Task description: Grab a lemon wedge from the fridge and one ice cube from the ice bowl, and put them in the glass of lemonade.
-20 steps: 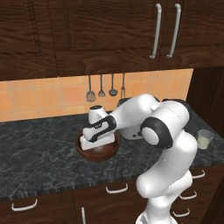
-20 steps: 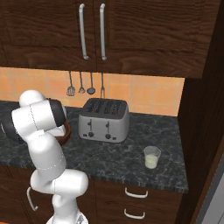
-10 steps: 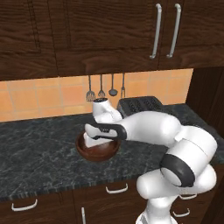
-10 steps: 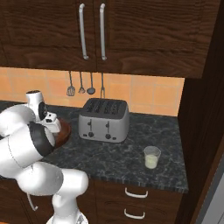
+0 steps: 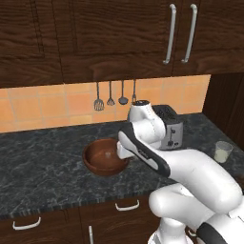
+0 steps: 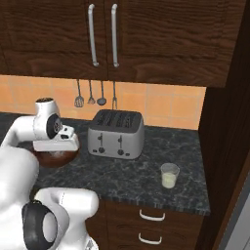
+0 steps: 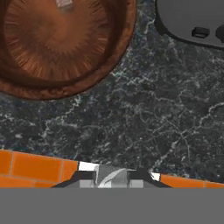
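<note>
1. Round dark reddish-brown wooden ice bowl [image 5: 106, 158] sits on the dark speckled stone tabletop [image 5: 43, 167], at about 9 o'clock from the grey four-slot toaster [image 6: 116, 133].
2. In the hand view the ice bowl [image 7: 61, 46] fills the 10–11 o'clock corner; a small pale translucent ice cube [image 7: 64, 3] lies inside it near the top edge.
3. White arm reaches over the tabletop; its hand sits at the bowl's rim on the toaster side. Gripper [image 7: 114, 175] shows at 6 o'clock in the hand view, above bare tabletop between bowl and toaster; the jaws are apart. A clear ice cube fills the gap between the tips.
4. Small clear glass of pale yellowish-white lemonade [image 6: 169, 176] stands on the tabletop at about 4 o'clock from the toaster, well apart from the bowl, near the front edge.
5. Toaster's curved grey edge [image 7: 192, 22] shows at 1–2 o'clock in the hand view.
6. Four metal utensils [image 6: 95, 93] hang on the orange tile backsplash [image 6: 161, 105] at 12 o'clock above the toaster, under dark wood wall cabinets [image 6: 146, 34] with long silver handles.
</note>
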Robot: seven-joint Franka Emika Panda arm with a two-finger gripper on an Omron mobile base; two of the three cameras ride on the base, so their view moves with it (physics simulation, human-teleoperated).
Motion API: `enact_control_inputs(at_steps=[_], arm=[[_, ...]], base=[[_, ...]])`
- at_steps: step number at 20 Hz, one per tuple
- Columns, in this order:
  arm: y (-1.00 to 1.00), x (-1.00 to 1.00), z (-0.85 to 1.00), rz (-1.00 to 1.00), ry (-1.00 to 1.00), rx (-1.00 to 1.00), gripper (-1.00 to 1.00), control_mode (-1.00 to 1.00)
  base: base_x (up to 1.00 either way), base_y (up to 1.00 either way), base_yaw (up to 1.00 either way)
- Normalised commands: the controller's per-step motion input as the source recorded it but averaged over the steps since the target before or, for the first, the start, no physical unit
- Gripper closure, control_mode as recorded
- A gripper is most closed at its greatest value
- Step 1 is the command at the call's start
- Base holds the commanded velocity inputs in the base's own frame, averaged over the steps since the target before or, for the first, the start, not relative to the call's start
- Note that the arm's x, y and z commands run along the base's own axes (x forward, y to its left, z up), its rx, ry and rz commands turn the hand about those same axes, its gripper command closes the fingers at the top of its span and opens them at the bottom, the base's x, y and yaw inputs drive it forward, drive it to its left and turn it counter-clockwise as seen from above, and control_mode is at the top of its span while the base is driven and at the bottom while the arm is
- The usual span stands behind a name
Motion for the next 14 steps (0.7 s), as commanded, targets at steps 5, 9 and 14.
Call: enact_control_inputs(at_steps=[5,9,14], arm=[[-1.0,-0.05,0.58,-0.1,0.02,0.0,1.0,-1.0],[-1.0,0.07,0.4,-0.23,0.03,0.0,1.0,-1.0],[-1.0,0.19,0.28,-0.31,0.04,0.0,1.0,-1.0]], base=[[0.0,0.0,0.0],[0.0,0.0,0.0],[0.0,0.0,0.0]])
